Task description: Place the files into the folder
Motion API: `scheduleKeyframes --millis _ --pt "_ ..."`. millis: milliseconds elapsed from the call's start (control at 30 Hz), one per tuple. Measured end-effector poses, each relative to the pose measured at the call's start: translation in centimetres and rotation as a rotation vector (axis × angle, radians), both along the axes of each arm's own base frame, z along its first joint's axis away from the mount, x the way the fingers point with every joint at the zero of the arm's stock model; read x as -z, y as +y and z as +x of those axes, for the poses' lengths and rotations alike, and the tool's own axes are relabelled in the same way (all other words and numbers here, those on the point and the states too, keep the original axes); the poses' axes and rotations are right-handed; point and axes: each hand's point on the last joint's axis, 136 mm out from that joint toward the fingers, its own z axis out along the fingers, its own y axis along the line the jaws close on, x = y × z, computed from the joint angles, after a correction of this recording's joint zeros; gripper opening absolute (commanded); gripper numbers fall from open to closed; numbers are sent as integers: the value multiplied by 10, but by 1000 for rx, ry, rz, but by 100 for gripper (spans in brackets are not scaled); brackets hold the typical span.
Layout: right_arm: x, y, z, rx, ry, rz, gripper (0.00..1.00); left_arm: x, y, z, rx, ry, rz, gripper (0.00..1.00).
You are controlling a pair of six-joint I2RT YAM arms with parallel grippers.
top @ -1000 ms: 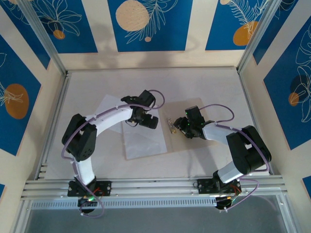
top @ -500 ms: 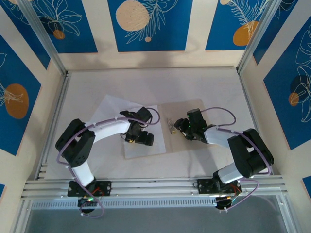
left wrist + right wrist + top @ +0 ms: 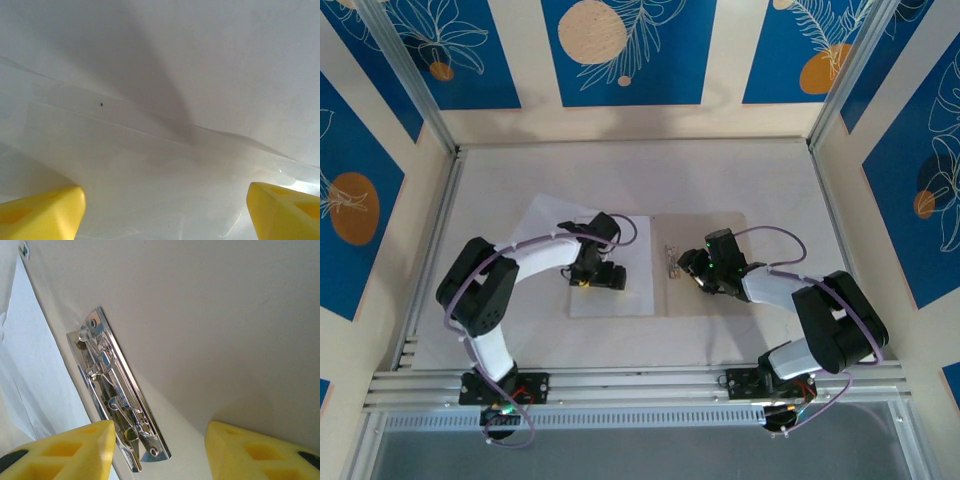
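The files [image 3: 635,295], 2 thin white paper sheets, lie under the spread left gripper [image 3: 165,210]. The right gripper [image 3: 160,450], fingers apart and empty, sits beside the flat card folder's [image 3: 225,315] shiny metal clip [image 3: 117,400].

Arms, 2: left arm [image 3: 525,258], right arm [image 3: 785,282]. Grippers, 2: left gripper [image 3: 605,278], right gripper [image 3: 690,268], each with 2 yellow fingertips [image 3: 42,212]. White sheets, 2: skewed sheet [image 3: 542,215], squared sheet [image 3: 635,295]. Folder [image 3: 740,235], 1. Metal clip [image 3: 117,400], 1. Table [image 3: 620,170], 1.
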Motion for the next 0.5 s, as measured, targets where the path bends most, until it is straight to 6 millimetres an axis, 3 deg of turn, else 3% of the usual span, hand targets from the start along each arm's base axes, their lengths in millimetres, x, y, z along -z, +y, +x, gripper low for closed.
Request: scheduleKeyframes --millis 233,367,500 --pt "0 4 -2 -19 -4 25 52 -10 -3 22 16 -45 -15 84" --pt "0 5 -2 -28 -5 28 52 -27 -18 29 60 -95 -21 84" --pt "-1 5 -3 -37 -7 29 52 -47 -38 23 116 -153 -31 83"
